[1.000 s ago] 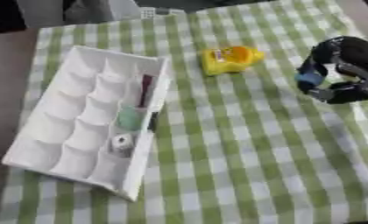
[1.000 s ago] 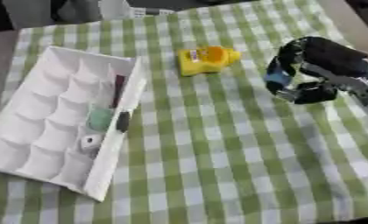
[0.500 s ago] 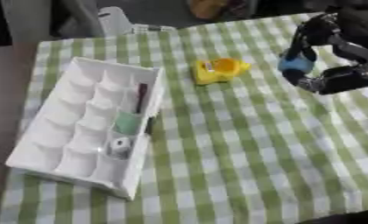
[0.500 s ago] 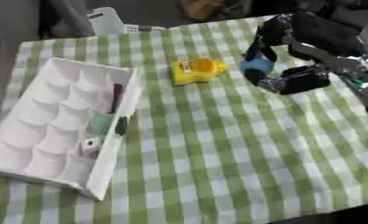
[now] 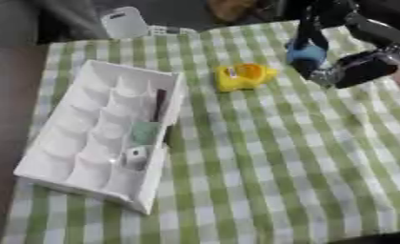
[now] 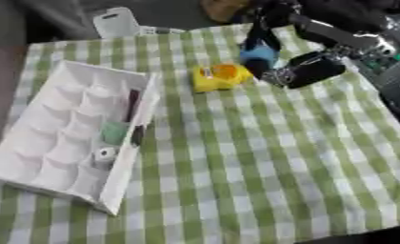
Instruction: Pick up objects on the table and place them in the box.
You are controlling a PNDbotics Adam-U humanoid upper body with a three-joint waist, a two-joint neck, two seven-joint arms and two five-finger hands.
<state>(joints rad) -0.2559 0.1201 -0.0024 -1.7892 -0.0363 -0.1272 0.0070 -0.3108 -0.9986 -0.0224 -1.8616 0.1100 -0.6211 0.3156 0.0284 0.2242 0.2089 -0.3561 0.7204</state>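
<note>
My right hand (image 6: 310, 56) hangs over the far right of the table, fingers curled round a small blue object (image 6: 257, 51). It is just right of a yellow mustard bottle that lies on the green checked cloth. The white compartment box (image 5: 56, 123) sits at the left. In its right-hand column are a dark stick (image 5: 159, 105), a pale green piece (image 5: 143, 133) and a small white die (image 5: 135, 157). My left hand shows in neither view.
A white plastic thing (image 5: 124, 21) stands at the cloth's far edge. The cloth (image 5: 270, 171) covers the table; its left edge runs just beside the box, with bare brown surface (image 5: 12, 95) beyond.
My right hand has risen and moved left towards the yellow mustard bottle, carrying the blue object. The whole picture has also shifted, so the camera moved.
</note>
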